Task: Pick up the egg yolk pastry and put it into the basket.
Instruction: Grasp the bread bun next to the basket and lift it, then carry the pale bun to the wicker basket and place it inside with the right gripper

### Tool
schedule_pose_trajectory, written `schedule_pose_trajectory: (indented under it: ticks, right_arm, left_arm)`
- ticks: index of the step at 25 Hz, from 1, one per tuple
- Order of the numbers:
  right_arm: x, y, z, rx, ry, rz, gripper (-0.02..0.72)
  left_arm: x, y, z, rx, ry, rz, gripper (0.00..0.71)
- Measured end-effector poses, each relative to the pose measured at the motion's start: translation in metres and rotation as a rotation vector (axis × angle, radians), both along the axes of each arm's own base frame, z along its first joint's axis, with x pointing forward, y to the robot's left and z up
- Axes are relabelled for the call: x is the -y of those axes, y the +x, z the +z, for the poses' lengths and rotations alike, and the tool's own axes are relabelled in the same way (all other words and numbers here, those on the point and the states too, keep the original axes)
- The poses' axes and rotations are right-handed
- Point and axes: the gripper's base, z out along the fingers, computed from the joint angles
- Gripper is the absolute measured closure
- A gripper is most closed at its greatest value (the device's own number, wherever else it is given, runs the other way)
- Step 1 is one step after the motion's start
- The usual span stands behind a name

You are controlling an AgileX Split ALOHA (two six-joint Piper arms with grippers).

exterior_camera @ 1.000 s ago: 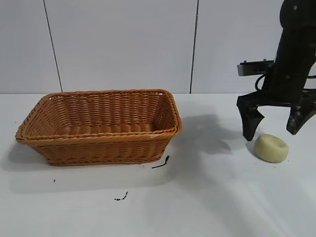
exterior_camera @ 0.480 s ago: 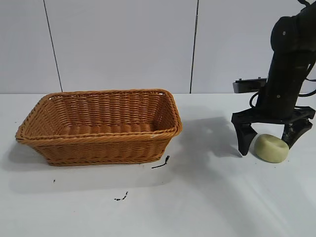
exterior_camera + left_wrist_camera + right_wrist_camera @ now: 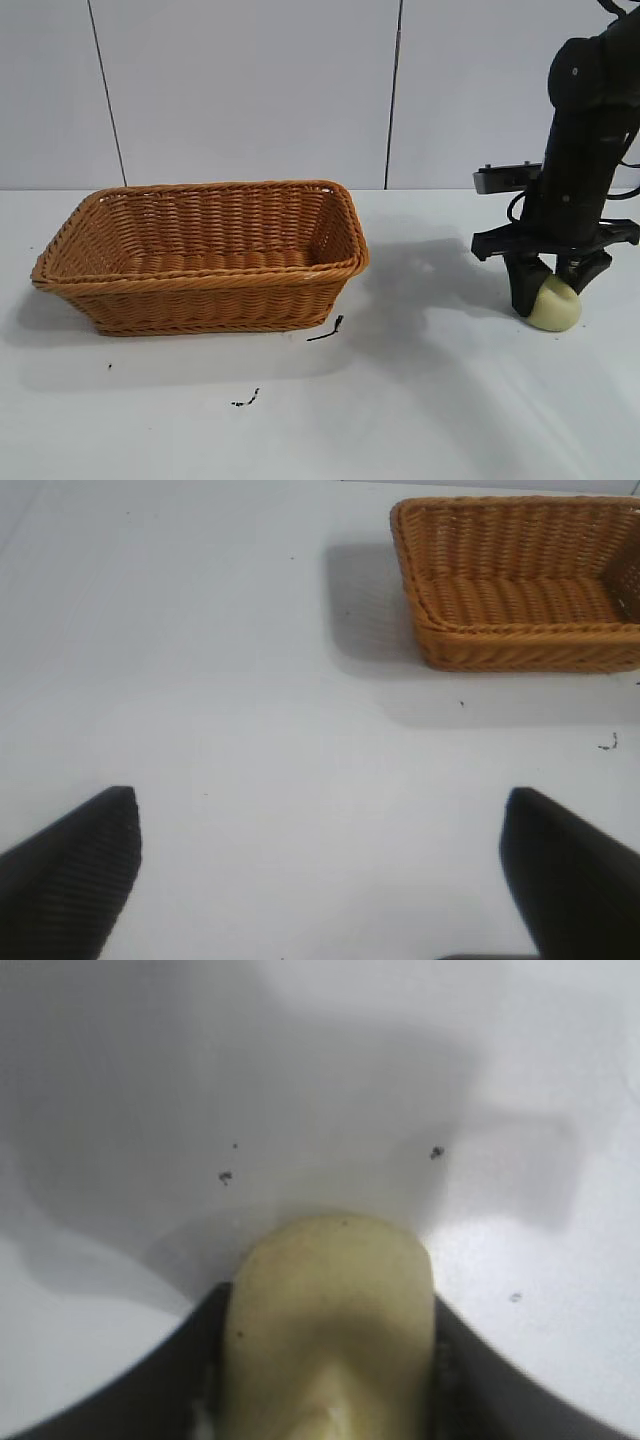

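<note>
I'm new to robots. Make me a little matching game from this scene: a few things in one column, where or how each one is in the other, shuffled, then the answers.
Things
1. egg yolk pastry
2. basket
3. right end effector
4. left end effector

States
A. open over bare table, far from the basket
B. squeezed between two black fingers, low at the table
C. standing with nothing in it
D. closed around the pastry, pointing down

Pairs: 1-B, 2-C, 3-D, 4-A

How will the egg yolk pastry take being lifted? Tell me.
Probably soft: in the right wrist view the egg yolk pastry looks narrowed between the right gripper jaws. Likely light, being small beside the basket. Its rounded sides might roll if dropped.
</note>
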Motion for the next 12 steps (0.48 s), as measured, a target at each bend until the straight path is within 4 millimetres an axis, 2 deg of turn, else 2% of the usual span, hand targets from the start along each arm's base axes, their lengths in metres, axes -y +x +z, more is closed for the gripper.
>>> schedule_pose_trajectory:
  ticks: [3,7,12]
  right_arm:
    - [0.000,0.000,0.004,-0.002,0.001,-0.001,0.565]
    - [0.000,-0.002,0.021,0.018,0.007,-0.004,0.580]
    - [0.000,-0.008,0.080,0.149,0.017,0.000,0.580]
  left_arm:
    - [0.000,0.000,0.000,0.000,0.000,0.000,0.014]
    - [0.000,0.000,0.000,0.000,0.000,0.000,0.014]
    - [0.000,0.000,0.000,0.000,0.000,0.000,0.014]
